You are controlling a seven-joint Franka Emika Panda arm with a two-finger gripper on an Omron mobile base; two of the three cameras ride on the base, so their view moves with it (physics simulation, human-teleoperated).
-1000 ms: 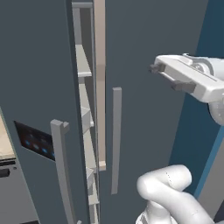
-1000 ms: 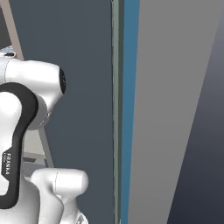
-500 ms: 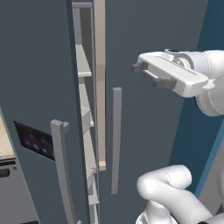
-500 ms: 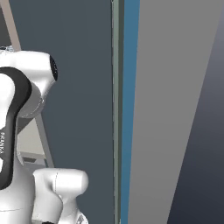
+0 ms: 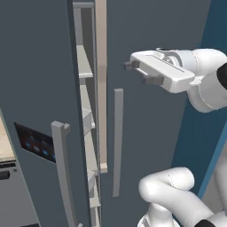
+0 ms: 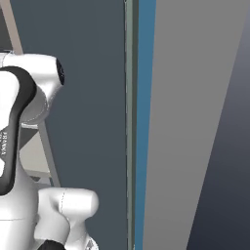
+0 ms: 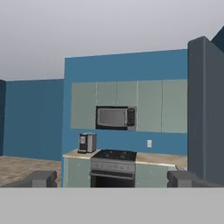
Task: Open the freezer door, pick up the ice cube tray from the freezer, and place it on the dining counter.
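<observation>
gripper (image 5: 141, 73) up high in the left base view, jaws spread wide, nothing between them, hanging in front of the plain grey door (image 5: 150, 133) and well apart from any handle. freezer door (image 5: 35, 111) is only ajar, panel with blue lights low on it, its bar handle (image 5: 62, 173) down at the lower left. through the gap the freezer (image 5: 86, 111) shows pale shelf edges; ice cube tray can't be made out in there. in the hand view the fingertips (image 7: 41, 178) point out at a far stove (image 7: 113, 162) and microwave (image 7: 115, 117), not at the fridge.

risks, as a guess: gap looks too narrow for the hand, so reaching in could clip the door edge or a shelf. hand is nearer the plain door's handle (image 5: 117, 142), so it could grab the wrong bar. wrist aimed away means a big swing, elbow may bump the door.
</observation>
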